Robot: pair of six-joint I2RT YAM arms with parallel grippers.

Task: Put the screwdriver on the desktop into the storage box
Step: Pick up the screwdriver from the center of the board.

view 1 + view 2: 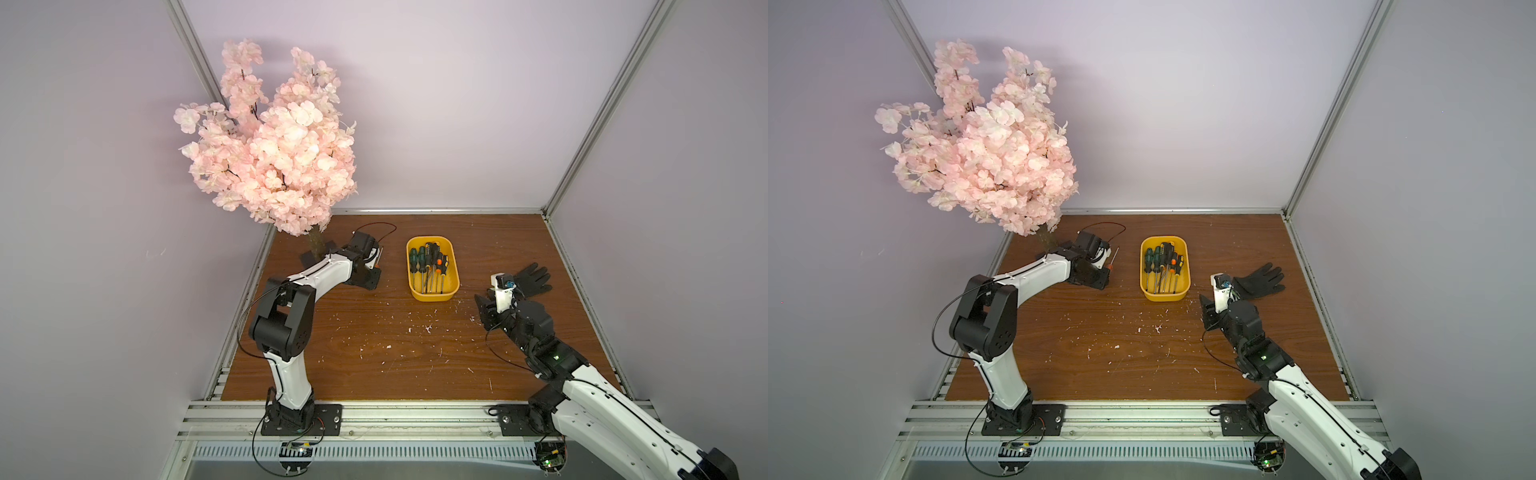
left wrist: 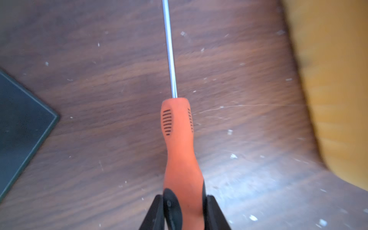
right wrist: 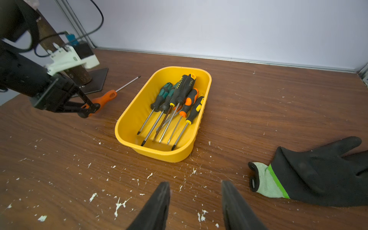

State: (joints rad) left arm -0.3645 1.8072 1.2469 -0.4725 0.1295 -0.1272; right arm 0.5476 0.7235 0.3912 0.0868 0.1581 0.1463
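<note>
Left hand (image 2: 184, 201) grips the orange screwdriver (image 2: 177, 139) by its handle, right hand (image 3: 196, 189) open and empty near the storage box (image 3: 127, 123)

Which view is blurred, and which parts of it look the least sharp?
Left wrist view: the storage box is a yellow smear at the picture's edge and the desktop grain is soft, while the screwdriver handle stays fairly sharp. Right wrist view and both top views: clear, no smear.

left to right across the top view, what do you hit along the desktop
tree trunk → orange screwdriver → storage box → right gripper → black glove
</note>
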